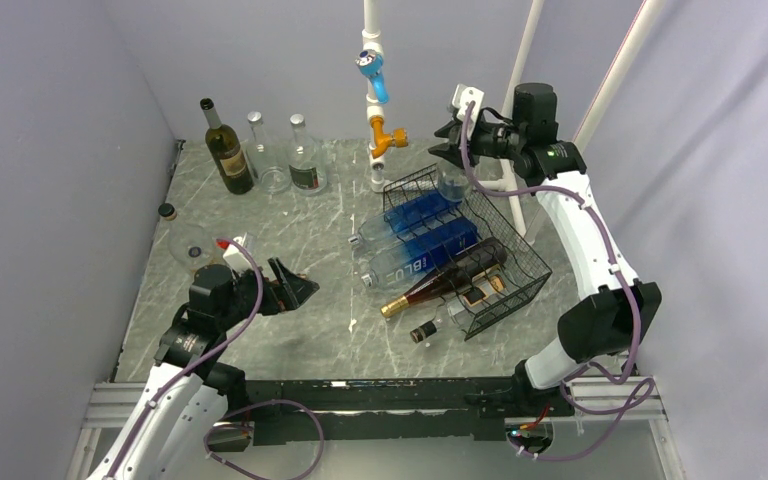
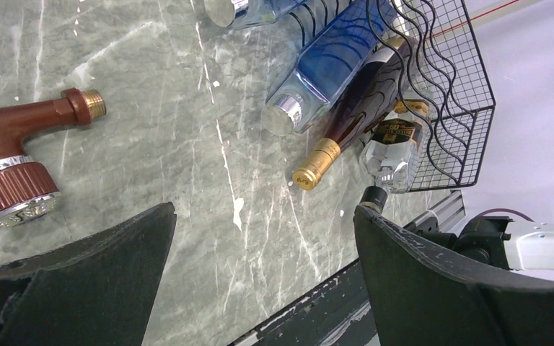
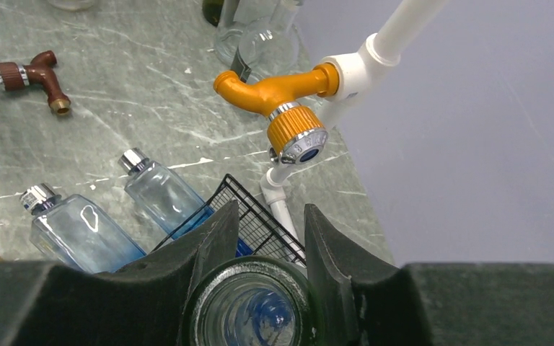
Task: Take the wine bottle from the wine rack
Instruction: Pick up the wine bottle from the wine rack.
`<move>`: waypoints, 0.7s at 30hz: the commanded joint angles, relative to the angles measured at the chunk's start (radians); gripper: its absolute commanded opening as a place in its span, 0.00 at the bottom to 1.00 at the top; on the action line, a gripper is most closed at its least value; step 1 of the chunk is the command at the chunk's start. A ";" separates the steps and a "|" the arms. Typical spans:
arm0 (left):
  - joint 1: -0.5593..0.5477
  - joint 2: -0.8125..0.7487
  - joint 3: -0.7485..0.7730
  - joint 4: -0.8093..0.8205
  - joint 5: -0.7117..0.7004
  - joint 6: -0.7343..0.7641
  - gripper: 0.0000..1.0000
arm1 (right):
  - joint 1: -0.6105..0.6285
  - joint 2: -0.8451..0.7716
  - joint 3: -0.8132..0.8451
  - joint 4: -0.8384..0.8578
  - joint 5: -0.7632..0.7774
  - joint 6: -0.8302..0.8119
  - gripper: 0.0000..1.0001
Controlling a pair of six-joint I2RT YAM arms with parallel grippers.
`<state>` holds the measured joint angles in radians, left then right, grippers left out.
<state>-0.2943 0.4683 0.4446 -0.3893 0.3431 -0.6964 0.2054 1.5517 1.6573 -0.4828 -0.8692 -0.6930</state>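
Left arm (image 1: 175, 400) and right arm (image 1: 585, 225) are presenting white link shells with black joint housings. A purple cable (image 1: 259, 290) is running along each arm and looping loose near the bases. A small white camera block (image 1: 466, 98) is sitting on each wrist. A green light (image 1: 557, 152) is glowing on the right wrist housing. Left gripper (image 1: 298, 284) and right gripper (image 1: 447, 140) are showing matte black, wedge-shaped fingers (image 2: 79, 281) with a rough, grainy surface.
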 commanded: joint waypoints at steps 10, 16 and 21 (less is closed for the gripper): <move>-0.003 -0.017 0.046 0.050 0.020 0.034 0.99 | -0.013 -0.071 0.063 -0.054 -0.111 0.065 0.00; -0.003 -0.013 0.053 0.049 0.023 0.036 0.99 | -0.013 -0.080 0.069 -0.064 -0.135 0.084 0.00; -0.003 -0.013 0.062 0.045 0.024 0.040 0.99 | -0.013 -0.079 0.119 -0.088 -0.164 0.117 0.00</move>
<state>-0.2943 0.4557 0.4534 -0.3798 0.3458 -0.6838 0.1947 1.5372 1.6768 -0.6010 -0.9314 -0.6312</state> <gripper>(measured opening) 0.992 0.391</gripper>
